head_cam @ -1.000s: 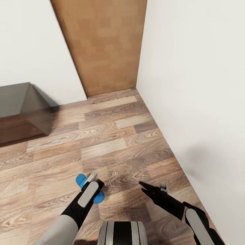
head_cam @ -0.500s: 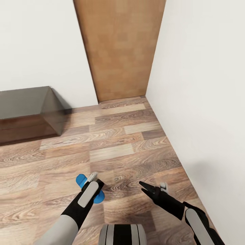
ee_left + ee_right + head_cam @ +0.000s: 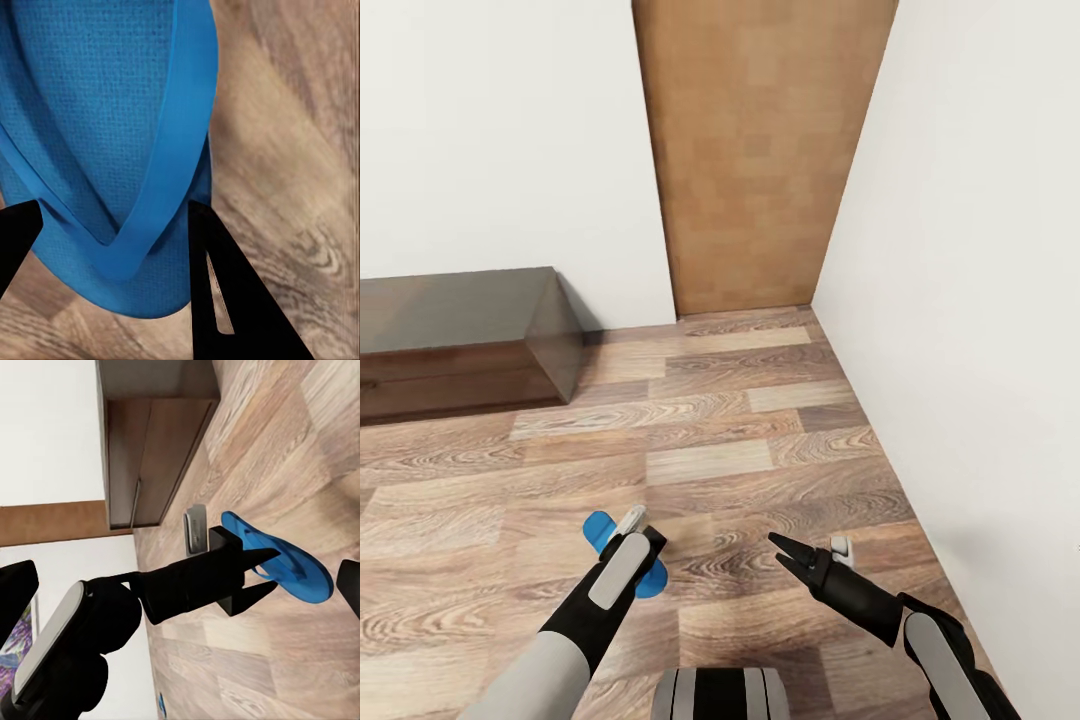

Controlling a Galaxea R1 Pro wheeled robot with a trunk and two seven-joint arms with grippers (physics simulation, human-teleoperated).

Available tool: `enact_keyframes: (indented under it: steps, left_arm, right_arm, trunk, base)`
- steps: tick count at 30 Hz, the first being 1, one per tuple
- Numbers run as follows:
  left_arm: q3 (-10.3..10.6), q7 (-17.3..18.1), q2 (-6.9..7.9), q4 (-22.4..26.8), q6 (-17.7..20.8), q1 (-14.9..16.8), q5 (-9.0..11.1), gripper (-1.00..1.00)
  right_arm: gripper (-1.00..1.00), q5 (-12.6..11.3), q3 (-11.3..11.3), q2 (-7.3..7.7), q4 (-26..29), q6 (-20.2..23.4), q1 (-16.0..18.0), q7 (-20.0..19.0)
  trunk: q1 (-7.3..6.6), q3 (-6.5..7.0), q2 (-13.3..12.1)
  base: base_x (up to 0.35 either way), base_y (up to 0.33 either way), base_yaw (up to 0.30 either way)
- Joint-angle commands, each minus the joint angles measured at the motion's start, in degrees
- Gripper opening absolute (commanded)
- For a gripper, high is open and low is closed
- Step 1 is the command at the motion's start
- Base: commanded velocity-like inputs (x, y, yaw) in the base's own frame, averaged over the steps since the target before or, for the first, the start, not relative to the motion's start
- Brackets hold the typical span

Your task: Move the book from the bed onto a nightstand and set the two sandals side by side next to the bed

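One blue sandal (image 3: 622, 555) held off the floor (image 3: 740, 430), pinched in left claw (image 3: 638, 552). Right claw (image 3: 792, 553) beside sandal, parted, seemingly empty. One dark cabinet (image 3: 460, 340) beyond sandal, against wall by door (image 3: 760, 160).

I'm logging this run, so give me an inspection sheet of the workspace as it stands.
Surface: wood-plank floor, bare where visible but for a small blue thing, likely the other sandal, far off by the wall.
Job's things: one blue sandal held above the floor; dark wooden cabinet against the wall.
Clutter: nothing seen.
Grippers: left gripper gripping the sandal's sides near the toe; right gripper holds nothing, jaws apart in the right wrist view.
Cables: nothing seen.
Surroundings: white walls, brown wooden door in the corner.
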State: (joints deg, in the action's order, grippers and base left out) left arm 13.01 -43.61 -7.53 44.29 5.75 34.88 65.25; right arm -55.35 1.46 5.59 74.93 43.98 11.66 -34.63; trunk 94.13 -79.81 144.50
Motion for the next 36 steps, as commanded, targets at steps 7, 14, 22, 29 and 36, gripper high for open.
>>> enact_keyframes:
  steps: [7,14,22,29,36]
  left_arm:
    - [0.1,-0.3,0.02,0.1,0.3,0.0,0.1,-1.0]
    - [0.1,-0.3,0.03,0.1,0.3,0.0,0.1,-1.0]
    - [0.1,-0.3,0.02,0.1,0.3,0.0,0.1,-1.0]
    - [0.2,-0.3,-0.02,0.1,0.3,0.0,0.1,-1.0]
    - [0.2,-0.3,-0.02,0.1,0.2,0.0,0.1,-1.0]
  right_arm:
    - [1.0,-0.2,0.0,0.03,0.0,0.2,0.0,0.0]
    - [1.0,-0.2,0.0,0.03,0.0,0.2,0.0,0.0]
    - [1.0,-0.2,0.0,0.03,0.0,0.2,0.0,0.0]
    - [1.0,-0.2,0.0,0.03,0.0,0.2,0.0,0.0]
    - [1.0,-0.2,0.0,0.03,0.0,0.2,0.0,0.0]
  trunk:
    - [-0.19,1.52,-0.1]
    - [-0.37,3.07,-0.2]
    - [-0.57,4.84,-0.3]
    - [-0.75,6.39,-0.4]
    - [-0.94,7.94,-0.5]
  base:
    - [0.0,0.0,0.007]
    - [0.0,0.0,0.0]
    - [0.0,0.0,0.171]
    - [0.0,0.0,0.275]
    - [0.0,0.0,0.279]
